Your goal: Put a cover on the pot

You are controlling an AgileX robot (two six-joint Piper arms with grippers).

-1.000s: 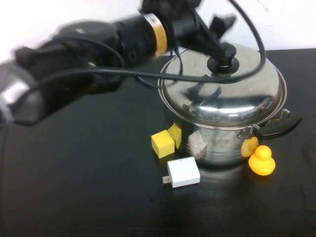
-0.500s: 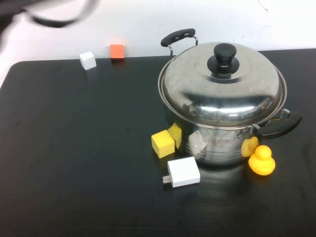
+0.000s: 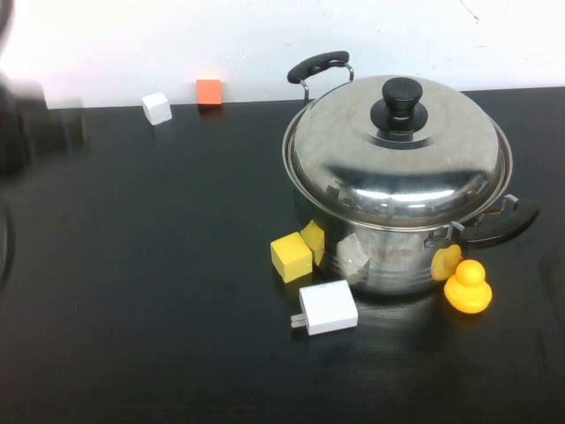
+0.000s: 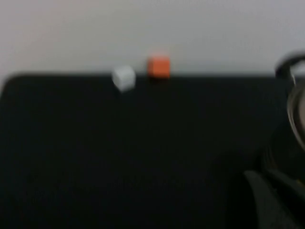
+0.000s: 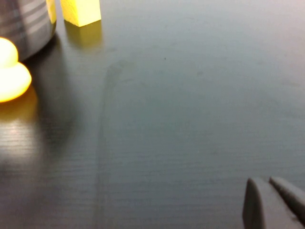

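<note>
The big steel pot (image 3: 397, 252) stands right of centre on the black table, with its black handles at the back and at the right. The domed steel lid (image 3: 397, 168) with the black knob (image 3: 400, 102) sits flat on its rim. My left arm (image 3: 26, 132) is a dark blur at the far left edge, well away from the pot. My left gripper (image 4: 264, 175) hangs over bare table, fingers close together and empty; the pot's edge (image 4: 298, 109) shows at that view's side. My right gripper (image 5: 263, 181) is shut and empty, low over the table near the pot (image 5: 24, 24).
A yellow cube (image 3: 290, 258), a white charger (image 3: 327, 307) and a yellow duck (image 3: 467, 287) lie against the pot's front. A white cube (image 3: 156, 108) and an orange cube (image 3: 208, 92) sit at the table's back edge, left of the pot.
One second ago my left gripper was at the lid's knob. It is now shut and the arm has swung away to the far left. The lid stays on the pot.
</note>
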